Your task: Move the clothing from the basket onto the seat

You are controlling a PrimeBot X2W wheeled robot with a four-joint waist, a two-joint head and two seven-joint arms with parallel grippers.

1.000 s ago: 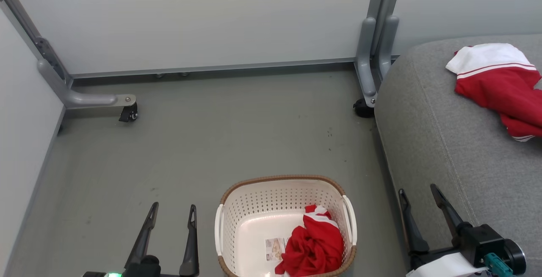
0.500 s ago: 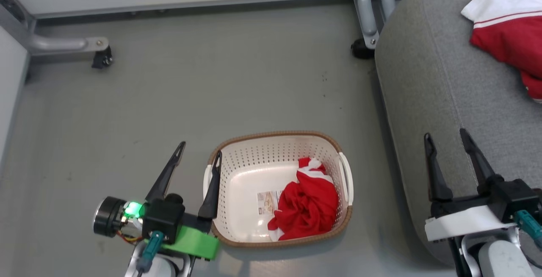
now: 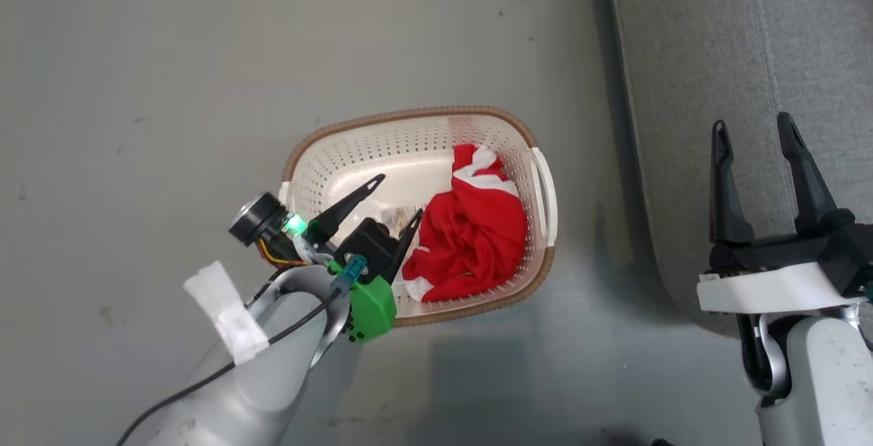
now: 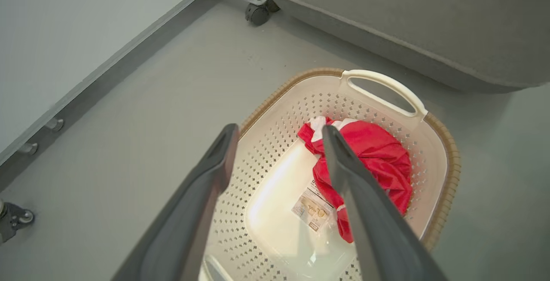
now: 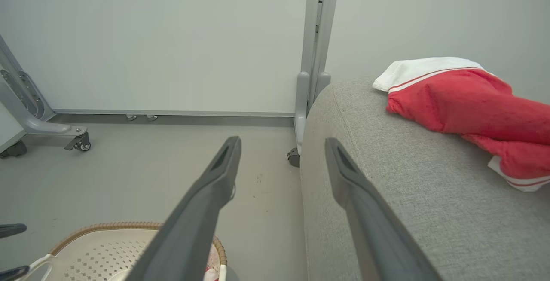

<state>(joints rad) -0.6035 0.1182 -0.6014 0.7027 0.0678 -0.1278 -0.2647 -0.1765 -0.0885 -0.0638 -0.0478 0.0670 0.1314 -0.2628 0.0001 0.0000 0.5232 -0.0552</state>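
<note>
1. Red clothing (image 3: 474, 241) lies bunched in the basket (image 3: 409, 115), against its seat-side wall; a second garment (image 5: 455, 100) lies on the seat (image 3: 716, 57).
2. Left gripper (image 3: 399, 196) hangs over the basket, jaws wide and empty, one finger just beside the cloth.
3. Right gripper (image 3: 750, 122), open and empty, hovers at the seat's edge.
4. Step in hand: the reach for a pick. Next, I judge, the left must drop, straddle the bunch and close.

Grey floor (image 3: 136, 57), pale wall (image 5: 172, 36), castered metal frame leg (image 5: 316, 36)
</note>
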